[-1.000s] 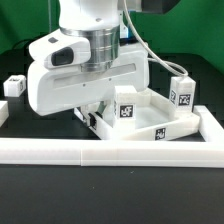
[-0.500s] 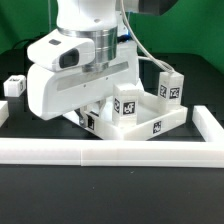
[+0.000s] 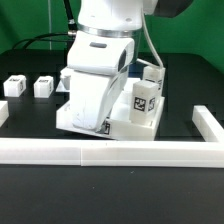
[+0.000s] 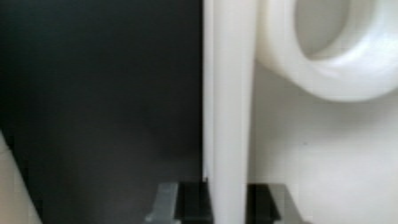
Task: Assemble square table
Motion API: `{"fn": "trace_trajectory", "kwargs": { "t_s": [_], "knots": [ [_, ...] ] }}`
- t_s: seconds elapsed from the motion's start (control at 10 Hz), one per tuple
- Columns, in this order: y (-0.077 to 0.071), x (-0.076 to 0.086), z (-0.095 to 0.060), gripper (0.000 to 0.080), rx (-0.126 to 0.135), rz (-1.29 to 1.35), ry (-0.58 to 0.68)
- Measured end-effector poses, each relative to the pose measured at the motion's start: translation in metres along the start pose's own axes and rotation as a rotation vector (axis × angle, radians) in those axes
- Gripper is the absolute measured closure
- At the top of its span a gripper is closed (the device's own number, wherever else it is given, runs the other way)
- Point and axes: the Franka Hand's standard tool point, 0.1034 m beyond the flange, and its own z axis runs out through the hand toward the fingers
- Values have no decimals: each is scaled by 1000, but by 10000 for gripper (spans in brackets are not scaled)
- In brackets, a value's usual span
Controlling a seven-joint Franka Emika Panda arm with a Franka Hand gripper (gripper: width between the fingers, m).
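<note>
Item: big white plastic square tabletop (image 3: pixel 140 125) with raised rim (image 4: pixel 228 90), middle of the black bench (image 3: pixel 30 190) toward its front edge; judged light, rigid, slippery; best held by the thin rim, where the gripper (image 4: pixel 221 203) jaws are clamped tight.

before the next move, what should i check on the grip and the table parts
1. fingers shut on tabletop rim: ok
2. two legs upright on tabletop: ok
3. those legs fully seated: cannot tell
4. two loose legs apart from tabletop, at the exterior view's left: ok
5. tabletop clear of border rail: cannot tell
</note>
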Motion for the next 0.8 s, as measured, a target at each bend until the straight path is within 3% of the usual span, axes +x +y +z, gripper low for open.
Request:
{"fn": "trace_trajectory", "kwargs": {
  "t_s": [0.5,0.8],
  "knots": [
    [1,-11,1,742,0,-264,-43],
    [-6,16,0,742,42,-462,-80]
  ]
}}
